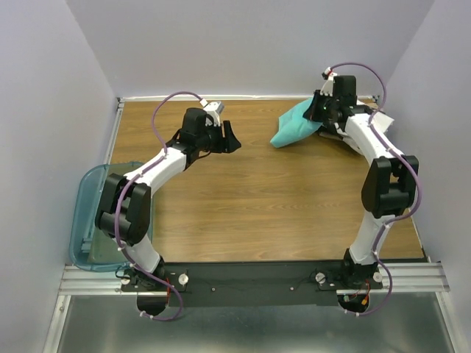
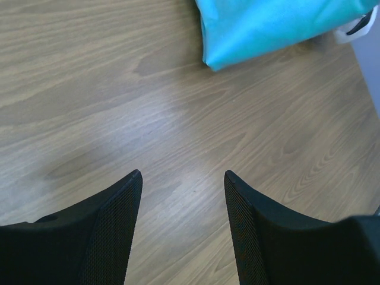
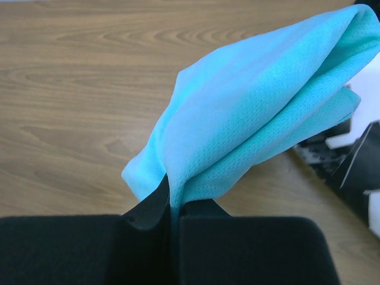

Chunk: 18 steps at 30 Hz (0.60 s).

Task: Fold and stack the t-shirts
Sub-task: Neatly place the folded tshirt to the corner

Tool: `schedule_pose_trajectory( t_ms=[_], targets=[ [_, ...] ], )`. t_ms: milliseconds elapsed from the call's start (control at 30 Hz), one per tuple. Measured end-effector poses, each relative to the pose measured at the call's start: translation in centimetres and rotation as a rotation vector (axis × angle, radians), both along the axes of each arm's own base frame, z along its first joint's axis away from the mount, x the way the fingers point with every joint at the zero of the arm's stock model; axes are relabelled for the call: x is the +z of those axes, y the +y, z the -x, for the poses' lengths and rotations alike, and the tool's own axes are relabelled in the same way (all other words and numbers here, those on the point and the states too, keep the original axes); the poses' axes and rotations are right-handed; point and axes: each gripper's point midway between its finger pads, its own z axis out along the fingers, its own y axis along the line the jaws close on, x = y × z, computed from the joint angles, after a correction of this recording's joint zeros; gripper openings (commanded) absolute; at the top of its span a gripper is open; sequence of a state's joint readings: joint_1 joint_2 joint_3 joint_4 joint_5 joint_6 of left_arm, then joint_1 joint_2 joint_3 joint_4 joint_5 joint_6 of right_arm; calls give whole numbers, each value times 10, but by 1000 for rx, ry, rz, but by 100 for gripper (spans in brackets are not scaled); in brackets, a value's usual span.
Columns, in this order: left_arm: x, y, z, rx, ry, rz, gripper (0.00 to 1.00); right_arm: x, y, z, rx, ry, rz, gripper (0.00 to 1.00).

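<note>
Teal t-shirt [image 3: 249,107] pinched in right jaws — plastic bin [image 1: 83,220] well apart.

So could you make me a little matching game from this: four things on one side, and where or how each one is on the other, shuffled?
Things: 1 left pincer; 2 right pincer; 3 teal t-shirt; 4 plastic bin.
States: a beside the left edge of the table; b open over bare wood; c shut on cloth; d bunched at the table's far right.
Pairs: 1-b, 2-c, 3-d, 4-a.
</note>
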<state>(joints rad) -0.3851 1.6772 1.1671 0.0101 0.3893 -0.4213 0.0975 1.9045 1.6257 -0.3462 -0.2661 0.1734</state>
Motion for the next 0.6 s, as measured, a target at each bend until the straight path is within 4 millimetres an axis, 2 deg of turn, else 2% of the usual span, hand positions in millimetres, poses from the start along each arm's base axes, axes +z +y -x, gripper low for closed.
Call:
schedule_pose_trajectory(
  t_ms=[133, 333, 400, 600],
  targets=[
    [6, -8, -8, -32, 10, 20, 65, 13, -4, -29, -26, -51, 26, 0],
    [-3, -18, -16, -72, 84, 19, 65, 35, -5, -72, -48, -120, 36, 0],
    [-7, -19, -16, -80, 113, 14, 65, 44, -5, -80, -51, -141, 35, 0],
    [-12, -19, -20, -80, 168, 10, 65, 100, -13, -106, -70, -272, 20, 0]
  ],
)
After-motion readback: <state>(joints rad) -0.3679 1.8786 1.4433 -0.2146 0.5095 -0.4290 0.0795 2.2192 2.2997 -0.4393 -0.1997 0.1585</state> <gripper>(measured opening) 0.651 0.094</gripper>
